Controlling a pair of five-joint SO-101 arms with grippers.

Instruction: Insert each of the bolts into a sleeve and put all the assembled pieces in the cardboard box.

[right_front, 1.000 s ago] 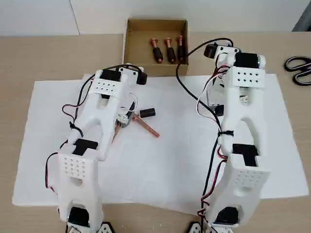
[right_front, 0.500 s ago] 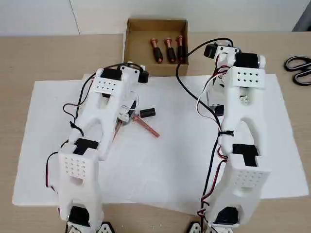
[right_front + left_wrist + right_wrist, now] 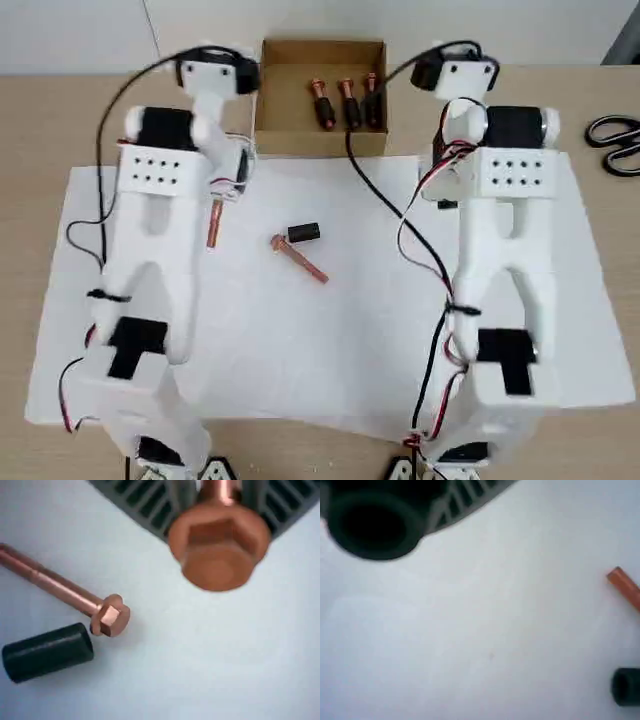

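White sheet (image 3: 330,340) over a wooden table: three assembled pieces (image 3: 346,102) already lie in the cardboard box (image 3: 268,110). My left claw (image 3: 216,491) is clamped on a bolt (image 3: 218,545) and my right claw (image 3: 395,505) on a sleeve (image 3: 372,527), not yet joined. A loose bolt (image 3: 298,257) and a loose sleeve (image 3: 303,233) wait between the arms. Scissors (image 3: 615,143) lie well clear, so I judge nothing blocks me.

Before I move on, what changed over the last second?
The left claw lifted off the paper and swung away from the loose sleeve, carrying a bolt. The right claw rose too, gripping a sleeve. The loose bolt, the loose sleeve and the three assemblies in the cardboard box stayed put.
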